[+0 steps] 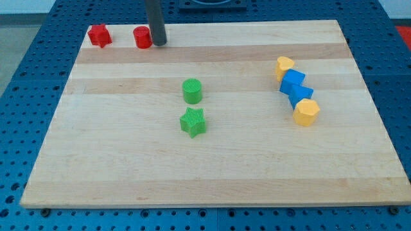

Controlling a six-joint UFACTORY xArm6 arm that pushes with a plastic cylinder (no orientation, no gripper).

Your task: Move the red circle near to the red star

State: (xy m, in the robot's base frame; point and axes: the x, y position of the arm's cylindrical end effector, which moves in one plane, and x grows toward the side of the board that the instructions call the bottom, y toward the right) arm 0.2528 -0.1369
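My tip (pixel 158 43) (a bare rod, no jaws to open or close): touching red circle (pixel 142 38) on its view-right side. Red star (pixel 99 35): near, view-left of red circle, at wooden board (pixel 212 173) top edge. Green cylinder (pixel 192 91), green star (pixel 192 122): well below red circle.

A lab: wooden board (pixel 212 160) on blue perforated bench (pixel 26 115).

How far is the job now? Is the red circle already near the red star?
Nearly done: the red circle sits close to the red star, with a small gap. In hand: my tip touches the circle's right side. Left: perhaps one short push toward the view's left.
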